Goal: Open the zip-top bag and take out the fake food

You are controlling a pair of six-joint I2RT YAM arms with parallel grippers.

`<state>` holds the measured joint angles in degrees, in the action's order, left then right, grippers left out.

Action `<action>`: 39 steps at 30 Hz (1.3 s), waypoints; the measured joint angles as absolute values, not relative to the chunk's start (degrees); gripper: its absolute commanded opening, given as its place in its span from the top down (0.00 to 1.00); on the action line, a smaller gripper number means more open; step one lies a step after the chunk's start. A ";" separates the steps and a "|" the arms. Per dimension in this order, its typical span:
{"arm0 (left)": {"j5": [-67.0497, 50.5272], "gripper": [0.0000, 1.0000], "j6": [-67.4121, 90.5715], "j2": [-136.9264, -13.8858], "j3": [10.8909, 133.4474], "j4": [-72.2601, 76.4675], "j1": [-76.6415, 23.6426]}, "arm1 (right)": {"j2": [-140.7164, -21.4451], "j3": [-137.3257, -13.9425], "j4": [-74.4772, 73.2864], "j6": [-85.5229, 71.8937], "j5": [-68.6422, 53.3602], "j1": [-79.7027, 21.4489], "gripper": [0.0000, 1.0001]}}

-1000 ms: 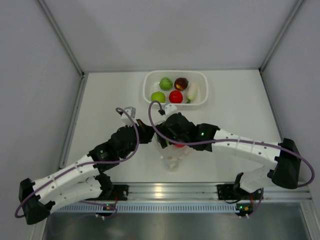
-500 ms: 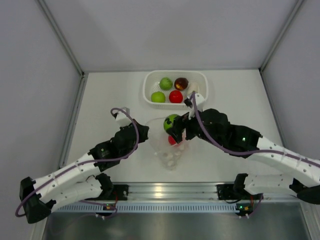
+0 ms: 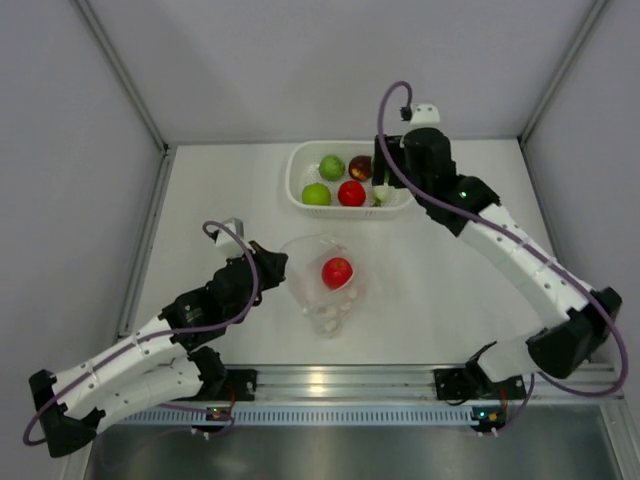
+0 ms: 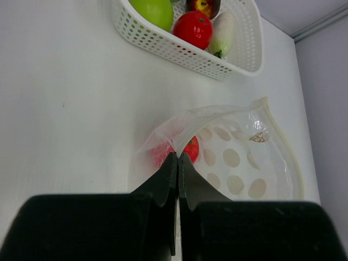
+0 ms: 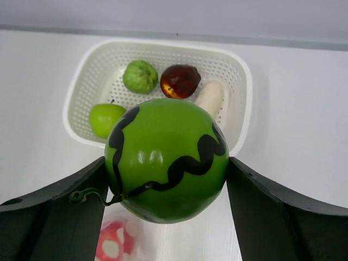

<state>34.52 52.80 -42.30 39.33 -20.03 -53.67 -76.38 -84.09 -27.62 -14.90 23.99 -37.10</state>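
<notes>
The clear zip-top bag (image 3: 325, 290) lies open at mid-table with a red ball (image 3: 337, 272) of fake food inside. My left gripper (image 4: 178, 156) is shut on the bag's near edge, at the bag's left side (image 3: 278, 264). My right gripper (image 5: 167, 163) is shut on a green ball with black wavy stripes (image 5: 167, 159). It holds the ball in the air at the near right corner of the white basket (image 5: 239, 73). From above, the right wrist (image 3: 420, 160) hides the striped ball.
The white basket (image 3: 300, 165) at the back holds two green fruits (image 3: 332, 166) (image 3: 316, 194), a dark maroon one (image 3: 361, 166), a red one (image 3: 351, 193) and a white elongated piece (image 5: 209, 98). Walls enclose the table on three sides.
My right gripper has lifted the green striped ball out of the bag and carried it back to the basket. The left gripper kept its hold on the bag, drawing slightly left.
</notes>
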 measured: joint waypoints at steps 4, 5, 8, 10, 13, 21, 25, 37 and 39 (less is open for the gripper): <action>35.62 1.00 52.66 -41.36 39.68 -21.12 -53.67 | -90.52 -91.20 -29.19 -13.78 22.31 -35.42 0.69; 35.75 1.00 52.64 -41.30 39.72 -21.23 -53.67 | -93.91 -93.21 -29.89 -13.47 22.15 -35.27 0.68; 35.70 1.00 52.62 -41.25 39.75 -21.47 -53.67 | -102.24 -98.56 -31.70 -12.97 21.82 -34.57 0.64; 35.66 1.00 52.62 -41.25 39.75 -21.54 -53.67 | -107.11 -102.17 -32.62 -12.58 21.85 -34.06 0.61; 35.59 1.00 52.62 -41.25 39.77 -21.56 -53.67 | -113.93 -107.55 -34.35 -12.38 22.24 -33.50 0.43; 34.35 1.00 52.60 -41.30 40.42 -21.58 -53.67 | -118.87 -110.06 -36.84 -11.09 21.71 -32.64 0.00; 33.50 1.00 52.62 -42.13 41.25 -21.67 -53.67 | -117.32 -110.21 -36.82 -10.09 20.40 -32.56 0.01; 32.60 1.00 55.48 -44.53 43.18 -21.65 -53.67 | -95.98 -101.51 -36.45 -12.95 3.51 -33.34 0.38; 32.60 1.00 56.07 -44.95 43.33 -21.65 -53.67 | -92.18 -99.35 -36.67 -13.39 2.07 -34.76 0.39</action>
